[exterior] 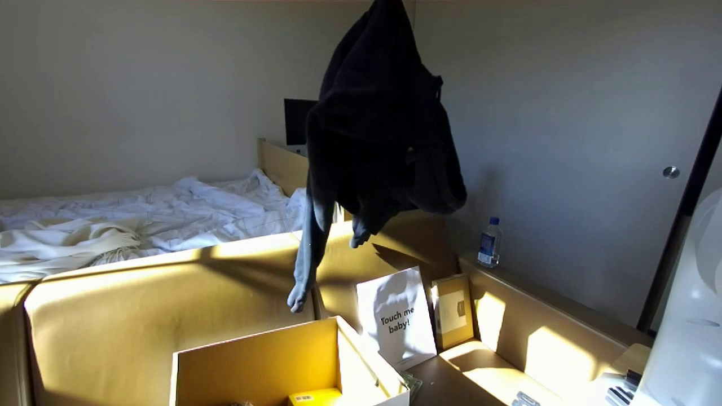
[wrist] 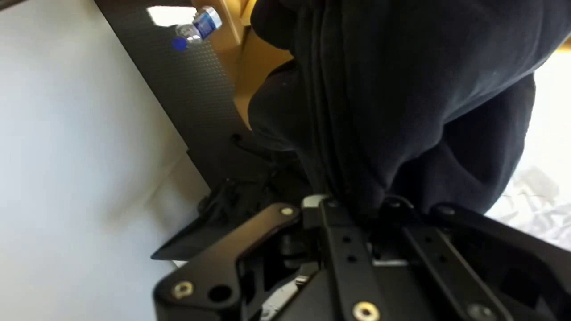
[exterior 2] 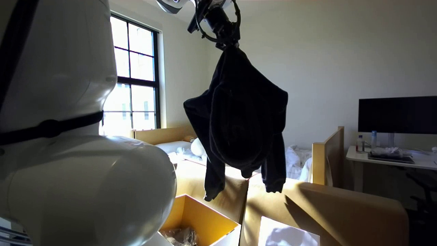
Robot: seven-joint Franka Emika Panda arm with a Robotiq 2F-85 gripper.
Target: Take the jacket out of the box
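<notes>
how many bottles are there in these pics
3: one bottle on the ledge, which the wrist view also shows; a second bottle and a third bottle on the desk, near the monitor. More may be hidden behind the jacket or arm.

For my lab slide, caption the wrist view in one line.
Black two-fingered gripper pinching a dark cloth jacket, with a blue-capped clear plastic bottle at upper left.
</notes>
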